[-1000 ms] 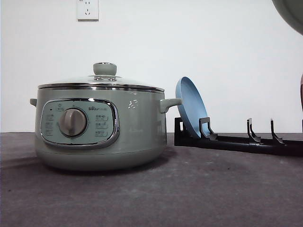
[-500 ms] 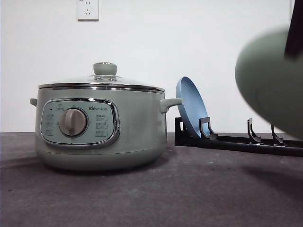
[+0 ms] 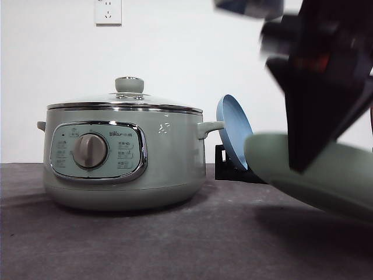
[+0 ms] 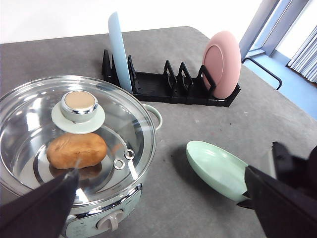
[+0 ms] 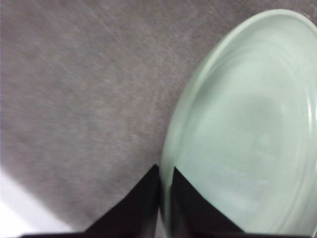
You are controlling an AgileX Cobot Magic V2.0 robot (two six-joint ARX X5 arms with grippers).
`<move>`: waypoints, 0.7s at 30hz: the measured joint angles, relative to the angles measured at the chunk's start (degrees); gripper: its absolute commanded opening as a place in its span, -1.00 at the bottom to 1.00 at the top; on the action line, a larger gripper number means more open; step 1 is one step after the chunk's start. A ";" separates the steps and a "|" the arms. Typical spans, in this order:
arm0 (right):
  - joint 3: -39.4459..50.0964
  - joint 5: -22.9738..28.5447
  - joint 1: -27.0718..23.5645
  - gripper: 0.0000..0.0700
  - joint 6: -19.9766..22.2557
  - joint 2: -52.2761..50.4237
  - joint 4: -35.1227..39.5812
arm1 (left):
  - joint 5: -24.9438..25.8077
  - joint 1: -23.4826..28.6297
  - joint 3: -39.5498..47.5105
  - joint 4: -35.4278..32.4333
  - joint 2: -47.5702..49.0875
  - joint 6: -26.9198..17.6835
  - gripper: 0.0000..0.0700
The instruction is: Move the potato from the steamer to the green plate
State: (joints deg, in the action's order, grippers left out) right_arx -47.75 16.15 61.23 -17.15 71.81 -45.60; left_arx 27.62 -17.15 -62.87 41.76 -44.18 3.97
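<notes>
— Plate (image 3: 326,175) first, front view: what changed?

— A second ago I had it up at the corner; now my right gripper (image 3: 303,166) has it low, tilted, just over the table to the right of the steamer (image 3: 122,154). So the landing spot is nearly set.

— Left wrist view?

— Potato (image 4: 77,149) sits inside the steamer under the glass lid (image 4: 74,130), which is not yet off. My left gripper (image 4: 163,203) hangs spread, empty, above it. The plate lies near the pot.

— Right wrist view?

— My fingers (image 5: 136,208) pinch the plate's rim, one on each side. Next, I judge: set down, then lift the lid.
</notes>
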 measured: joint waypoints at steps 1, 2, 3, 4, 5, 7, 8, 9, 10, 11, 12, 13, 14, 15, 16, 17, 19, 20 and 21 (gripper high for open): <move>0.00 0.90 0.20 -1.00 -0.07 1.52 -0.07 | 0.00 0.00 0.00 0.00 0.00 0.00 1.00; 0.00 1.32 0.31 -1.00 -0.09 2.77 0.05 | 0.00 0.00 0.00 0.00 0.00 0.00 1.00; 0.00 1.58 0.35 -1.00 -0.07 3.98 0.26 | 0.00 0.00 0.00 0.00 0.00 0.00 1.00; 0.00 1.74 0.46 -1.00 -0.07 5.12 0.79 | 0.00 0.00 0.00 0.00 0.00 0.00 1.00; 0.00 1.92 0.67 -1.00 -0.07 6.03 1.48 | 0.00 0.00 0.00 0.00 0.00 0.00 1.00; 0.00 2.14 1.19 -1.00 -0.07 7.78 2.72 | 0.00 0.00 0.00 0.00 0.00 0.00 1.00; 0.00 2.23 1.48 -1.00 -0.04 8.78 3.27 | 0.00 0.00 0.00 0.00 0.00 0.00 1.00; 0.00 2.29 1.73 -1.00 -0.04 9.65 3.58 | 0.00 0.00 0.00 -0.02 0.00 0.00 1.00; 0.00 2.38 1.84 -1.00 -0.04 10.59 3.89 | 0.00 0.00 0.00 -0.02 0.00 0.00 1.00; 0.00 2.49 2.04 -1.00 -0.04 11.36 4.16 | 0.00 0.00 0.00 -0.02 0.00 0.00 1.00; 0.00 2.57 2.14 -1.00 -0.04 12.07 4.43 | 0.00 0.00 0.00 -0.02 0.00 0.00 1.00; 0.00 2.66 2.19 -0.97 -0.04 12.70 4.57 | 0.00 0.00 0.00 -0.02 0.00 0.00 1.00; 0.00 2.77 2.26 -0.92 -0.04 13.15 4.64 | 0.00 0.00 0.00 0.00 0.00 0.00 1.00; 0.00 2.77 2.38 -0.81 -0.04 13.49 4.74 | 0.00 0.00 0.00 -0.02 0.00 0.00 1.00; 0.00 2.66 2.45 -0.61 -0.04 13.68 4.85 | 0.00 0.00 0.00 -0.02 0.00 0.00 1.00; 0.00 2.13 2.43 -0.40 -0.05 13.72 5.09 | 0.00 0.00 0.00 0.00 0.00 0.00 1.00; 0.00 1.49 2.43 -0.02 -0.05 13.72 5.73 | 0.00 0.00 0.00 -0.02 0.00 0.00 1.00; 0.00 0.87 2.37 0.11 -0.07 13.72 5.81 | 0.00 0.00 0.00 0.00 0.00 0.00 1.00; 0.00 0.10 2.07 0.20 -0.07 13.68 5.79 | 0.00 0.00 0.00 -0.02 0.00 0.00 1.00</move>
State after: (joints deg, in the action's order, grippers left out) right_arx -47.75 16.25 63.29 -17.21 85.49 -39.81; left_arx 27.62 -17.15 -62.87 41.74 -44.18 3.97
